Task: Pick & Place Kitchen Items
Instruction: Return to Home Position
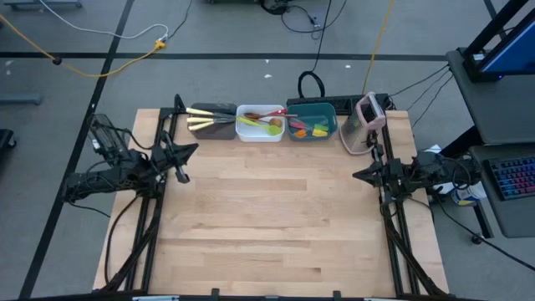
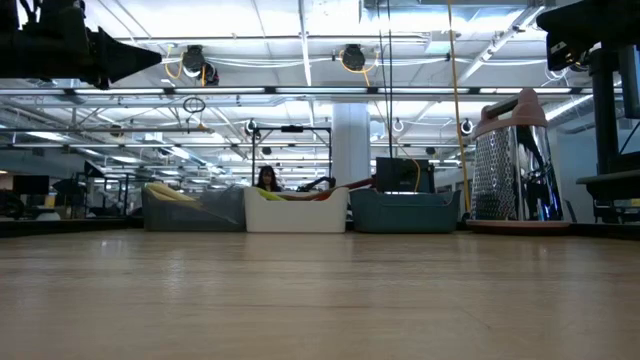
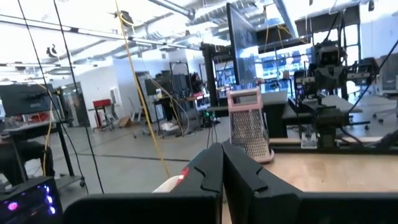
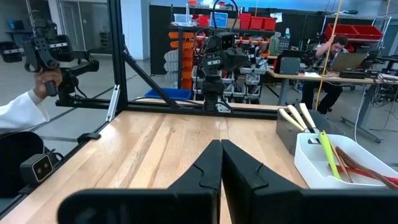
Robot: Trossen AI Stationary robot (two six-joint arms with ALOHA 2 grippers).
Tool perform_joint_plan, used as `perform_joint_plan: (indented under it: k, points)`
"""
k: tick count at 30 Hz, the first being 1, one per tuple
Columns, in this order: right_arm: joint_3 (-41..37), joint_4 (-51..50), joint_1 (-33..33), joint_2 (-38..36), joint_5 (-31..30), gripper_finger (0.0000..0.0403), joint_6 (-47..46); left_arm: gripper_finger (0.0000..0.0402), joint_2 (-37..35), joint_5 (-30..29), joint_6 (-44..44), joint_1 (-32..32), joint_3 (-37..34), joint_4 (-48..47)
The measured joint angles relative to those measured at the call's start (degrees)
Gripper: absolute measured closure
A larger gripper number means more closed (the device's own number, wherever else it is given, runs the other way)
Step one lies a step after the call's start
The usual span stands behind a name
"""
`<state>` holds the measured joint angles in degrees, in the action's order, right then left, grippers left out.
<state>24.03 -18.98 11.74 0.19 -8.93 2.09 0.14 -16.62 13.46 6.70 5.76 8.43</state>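
Note:
The kitchen items lie in three tubs along the table's far edge: cream-handled knives in the dark grey tub [image 1: 211, 119], green, red and wooden spoons in the white tub [image 1: 260, 123], coloured spatulas in the teal tub [image 1: 312, 122]. My left gripper [image 1: 194, 149] is shut and empty, raised at the table's left edge. My right gripper [image 1: 357, 175] is shut and empty, raised at the right edge. The wrist views show each gripper's shut fingers, the left [image 3: 222, 163] and the right [image 4: 221, 157].
A pink-and-grey grater [image 1: 364, 124] stands right of the teal tub at the far right. The arms' black frames run along both side edges. A person's hand and white sleeve [image 4: 31, 102] show beyond the table's near side.

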Motion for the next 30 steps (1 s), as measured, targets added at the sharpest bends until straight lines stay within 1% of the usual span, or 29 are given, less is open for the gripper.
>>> perform_joint_plan:
  k: [2, 5, 7, 9, 11, 14, 17, 21, 25, 30]
  points:
    - [0.0, 0.01, -0.01, 0.0, 0.0, 0.0403, 0.03, 0.0396, 0.14, -0.1, 0.23, 0.0, 0.0, -1.04]
    - [0.0, -0.01, -0.01, 0.0, 0.0, 0.0403, 0.06, 0.0391, 0.12, -3.54, 0.38, 0.04, 0.02, -2.89]
    - [-0.02, -0.03, -0.01, 0.0, 0.0, 0.0403, 0.07, 0.0396, 0.14, -5.94, -0.03, 0.04, -0.02, -4.27]
    - [-0.02, -0.16, -0.01, 0.0, 0.0, 0.0403, 0.05, 0.0399, 0.12, -6.25, -0.02, 0.03, 0.0, -4.35]
    - [-0.04, -0.2, -0.01, 0.0, 0.0, 0.0403, -0.15, 0.0396, 0.12, -4.85, -0.28, 0.02, 0.0, -5.94]
    - [-0.47, 0.34, -0.01, 0.0, 0.0, 0.0403, -0.55, 0.0391, 0.14, -0.37, -0.47, 0.02, 0.0, -9.15]
    - [-2.39, 1.89, -0.01, 0.0, 0.02, 0.0403, -0.86, 0.0398, 0.14, 2.93, -0.53, 0.02, 0.0, -11.66]
    - [-6.22, 7.64, -0.01, 0.0, 0.11, 0.0403, -1.21, 0.0392, 0.14, 6.17, -0.88, 0.02, 0.0, -14.24]
    - [-9.25, 9.68, 0.0, 0.02, 0.17, 0.0403, 0.29, 0.0387, 0.16, 6.82, -3.7, 0.04, 0.0, -15.69]
    - [-12.53, 11.61, -0.01, 0.02, 0.2, 0.0403, -0.97, 0.0399, 0.16, 7.54, -4.62, 0.04, 0.01, -17.34]
